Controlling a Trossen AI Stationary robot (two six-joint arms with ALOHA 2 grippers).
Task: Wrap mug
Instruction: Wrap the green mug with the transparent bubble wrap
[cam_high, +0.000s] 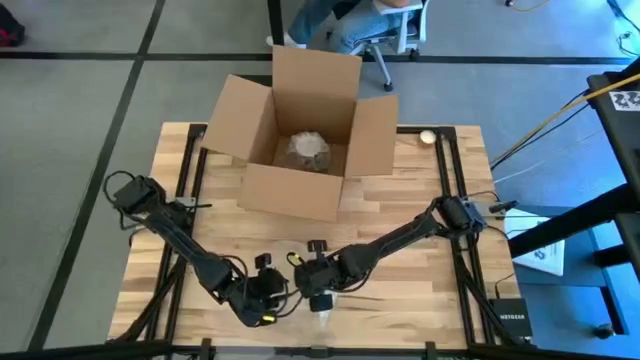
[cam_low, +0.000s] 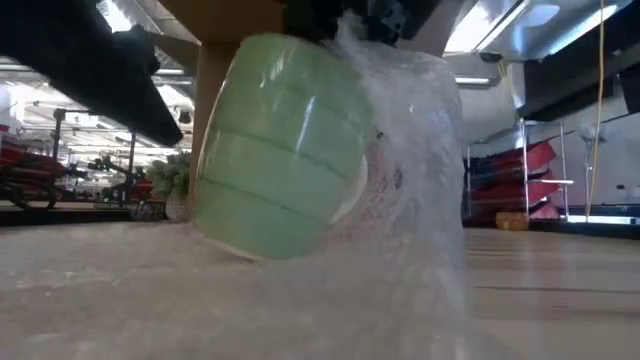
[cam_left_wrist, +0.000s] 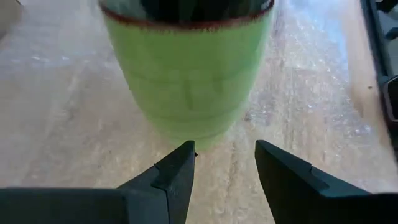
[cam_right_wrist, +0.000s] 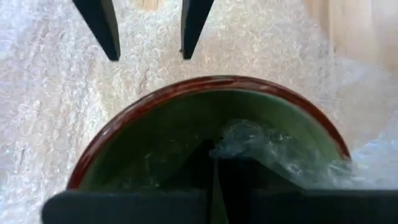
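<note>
The green mug (cam_low: 280, 150) stands tilted on the clear bubble-wrap sheet (cam_low: 150, 300) near the table's front middle, its brown rim (cam_right_wrist: 155, 99) turned up toward my right gripper. A flap of the wrap (cam_low: 410, 170) rises along one side of the mug and goes over the rim into its mouth. My right gripper (cam_right_wrist: 214, 168) is shut inside the mouth, beside the bunched wrap. My left gripper (cam_left_wrist: 224, 158) is open, low beside the mug's base end (cam_left_wrist: 186, 124), apart from it. In the high view both grippers (cam_high: 265, 292) (cam_high: 317, 285) hide the mug. My right gripper comes from above, pointing down into the mug's mouth, its shut fingertips (cam_right_wrist: 205, 165) at the bunched end of the wrap flap (cam_right_wrist: 255, 146) that lies over the rim. Whether the wrap sits between the fingers or only beside them is hidden by the gripper itself.
An open brown cardboard box (cam_high: 300, 130) stands at the far middle of the table with a wrapped bundle (cam_high: 306, 148) inside. A small pale round thing (cam_high: 428, 137) lies at the far right. Dark frame rails (cam_high: 455, 190) run along both table sides.
</note>
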